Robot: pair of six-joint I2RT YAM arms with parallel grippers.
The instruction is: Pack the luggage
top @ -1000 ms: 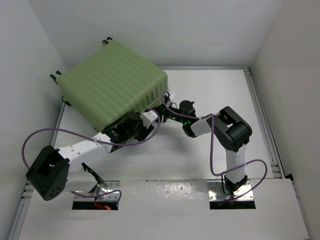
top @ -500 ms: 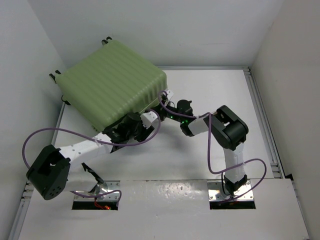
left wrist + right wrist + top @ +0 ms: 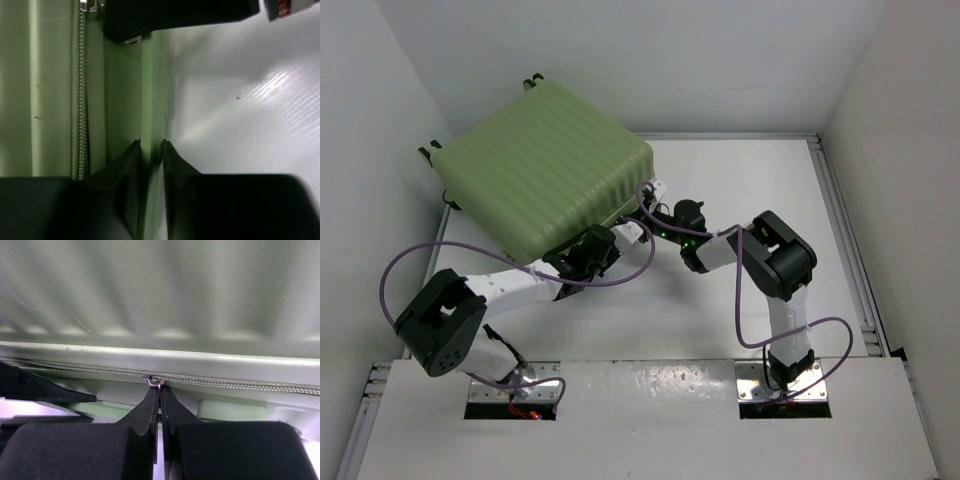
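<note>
**Both grippers on luggage's near-right edge**

L gripper [image 3: 151,146]: fingers [image 3: 127,165] sit either side of the thin green rim of the luggage [image 3: 545,165], tight vs. it, i.e. pinching the rim. Zip [image 3: 77,100] runs just beside that rim, on the shell side.

R gripper [image 3: 159,389]: pressed together, no gap, tips right at the metal pull [image 3: 154,380] on the zip. Can't tell if the pull is actually nipped btw them. Ribbed shell fills the R wrist view above the zip.

Top view: both grippers meet the luggage's near-right side. L is nearer the near corner, R further along twd the right corner, the two close together.

Luggage is shut, ribbed side up, lying flat & skewed on the far-left part of the table [image 3: 740,180], beyond both grippers. Wheels [image 3: 432,152] on its left end, by the L wall, w/ more at the far corner.
</note>
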